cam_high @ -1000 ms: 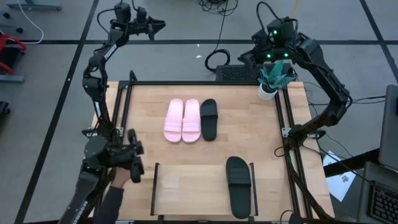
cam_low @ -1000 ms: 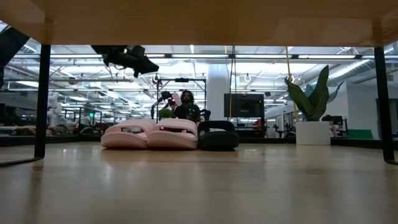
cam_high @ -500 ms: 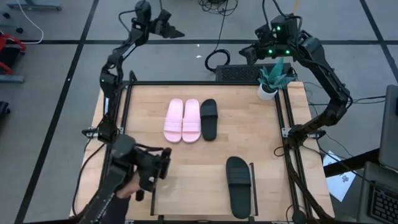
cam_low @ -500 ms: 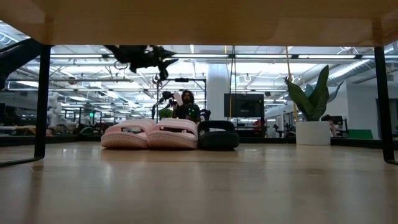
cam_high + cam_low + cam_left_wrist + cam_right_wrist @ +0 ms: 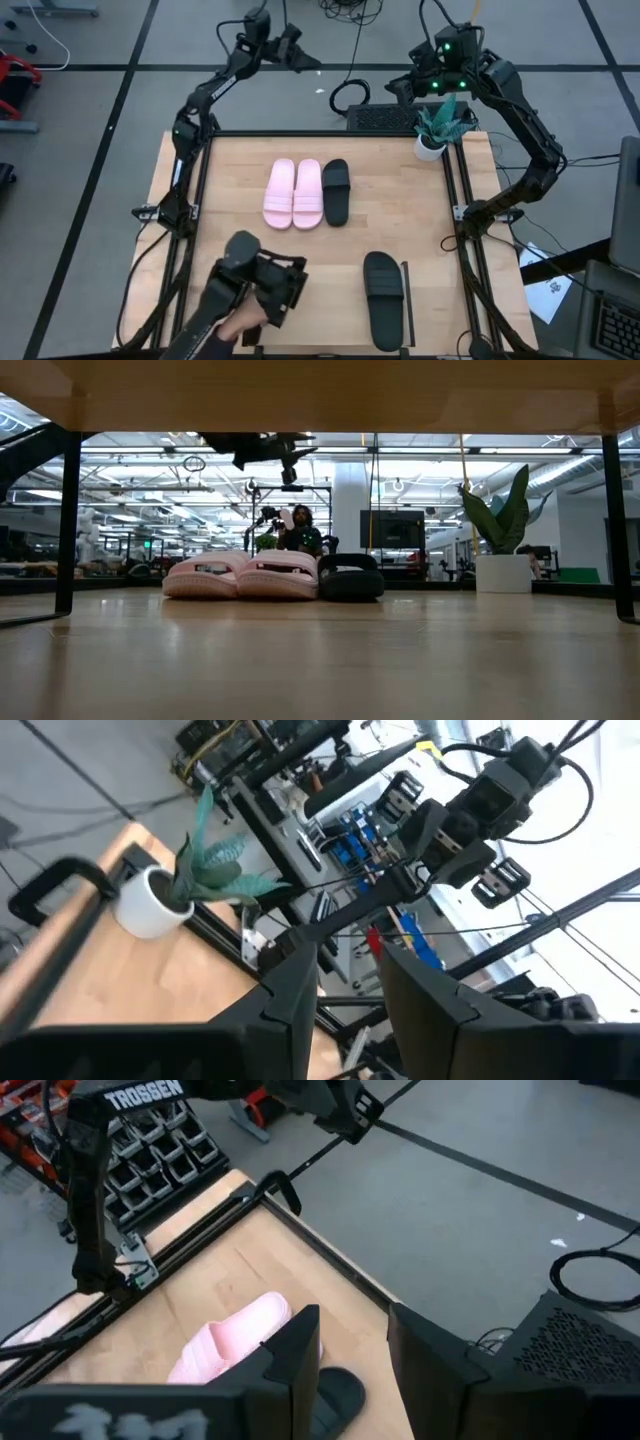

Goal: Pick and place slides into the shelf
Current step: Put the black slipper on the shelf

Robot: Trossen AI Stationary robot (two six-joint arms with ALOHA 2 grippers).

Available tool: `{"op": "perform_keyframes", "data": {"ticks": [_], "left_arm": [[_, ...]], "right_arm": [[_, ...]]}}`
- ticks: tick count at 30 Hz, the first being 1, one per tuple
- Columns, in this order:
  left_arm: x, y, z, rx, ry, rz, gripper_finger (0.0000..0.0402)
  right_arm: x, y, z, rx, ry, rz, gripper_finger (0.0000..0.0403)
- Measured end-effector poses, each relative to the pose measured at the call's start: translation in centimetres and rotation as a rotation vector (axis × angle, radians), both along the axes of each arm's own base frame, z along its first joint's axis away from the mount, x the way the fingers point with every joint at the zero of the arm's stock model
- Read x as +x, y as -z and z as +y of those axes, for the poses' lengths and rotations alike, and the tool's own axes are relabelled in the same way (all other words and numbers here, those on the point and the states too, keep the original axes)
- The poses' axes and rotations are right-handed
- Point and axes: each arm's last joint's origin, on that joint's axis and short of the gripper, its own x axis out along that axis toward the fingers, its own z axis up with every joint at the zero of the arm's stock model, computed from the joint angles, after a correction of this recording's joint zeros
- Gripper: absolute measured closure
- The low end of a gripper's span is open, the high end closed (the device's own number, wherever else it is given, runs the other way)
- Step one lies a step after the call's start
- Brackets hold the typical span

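A pale pink pair of slides (image 5: pixel 293 193) and one black slide (image 5: pixel 336 190) rest side by side, soles down, on the tabletop toward its far side; the low view shows them too (image 5: pixel 240 575). The other black slide (image 5: pixel 386 298) lies sole down on the shelf (image 5: pixel 320 300), beside its right rail. My left gripper (image 5: pixel 308 62) hangs open and level beyond the table's far edge, well above the floor, with nothing between its fingers (image 5: pixel 350 955). My right gripper (image 5: pixel 400 86) stays open high over the far right corner, slanting down toward the pink pair (image 5: pixel 352 1320).
A potted plant (image 5: pixel 440 125) stands at the far right corner. Black frame rails (image 5: pixel 200 200) run along the table's left and right sides. A person's hand on a dark handle device (image 5: pixel 260 295) reaches over the near left. A person (image 5: pixel 300 528) sits far behind the table.
My left gripper has swung toward the table's right beyond the far edge, staying high, and has rolled about its own line. The person's hand with the dark device has slid from the near left edge toward the shelf. The slides have not moved.
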Motion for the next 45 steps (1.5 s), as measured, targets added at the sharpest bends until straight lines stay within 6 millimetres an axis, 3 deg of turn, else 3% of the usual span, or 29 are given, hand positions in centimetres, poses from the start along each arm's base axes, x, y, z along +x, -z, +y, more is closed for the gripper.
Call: {"op": "perform_keyframes", "data": {"ticks": [11,16,25,29,37,45], "left_arm": [[3.9,1.5,-3.4,-0.052,0.119,0.061,0.0289],[5.6,1.1,-4.8,-0.022,0.196,0.031,0.0289],[0.7,0.5,-0.8,-0.09,0.094,0.044,0.0289],[-1.2,0.5,0.6,-0.111,0.021,0.052,0.0289],[-2.0,0.5,1.1,-0.113,-0.004,0.051,0.0289],[-2.0,0.5,1.1,-0.092,0.003,0.043,0.0289]], "right_arm": [[-0.4,1.4,0.5,0.041,-0.07,0.152,0.0293],[1.5,3.0,1.2,0.102,-0.255,0.206,0.0293],[5.3,10.4,3.9,0.16,-0.429,0.47,0.0293],[6.8,13.0,5.0,0.201,-0.489,0.444,0.0293],[10.3,15.1,4.6,0.462,-0.559,0.216,0.0293],[12.4,16.1,3.2,0.569,-0.528,0.091,0.0293]]}}
